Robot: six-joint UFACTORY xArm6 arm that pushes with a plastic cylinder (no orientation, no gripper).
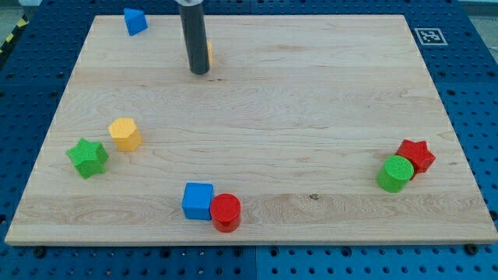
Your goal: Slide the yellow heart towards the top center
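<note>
My tip (199,71) rests on the wooden board (311,93) near the view's top, left of centre. A yellow block (208,53), taken for the yellow heart, is almost wholly hidden behind the rod. Only a thin yellow sliver shows at the rod's right edge, so its shape cannot be made out. The tip stands just below and to the left of that sliver, touching it or very close to it.
A blue block (135,21) sits at the top left. A yellow hexagon (124,134) and a green star (87,157) are at the left. A blue cube (198,201) touches a red cylinder (226,212) at the bottom. A green cylinder (396,173) touches a red star (416,155) at the right.
</note>
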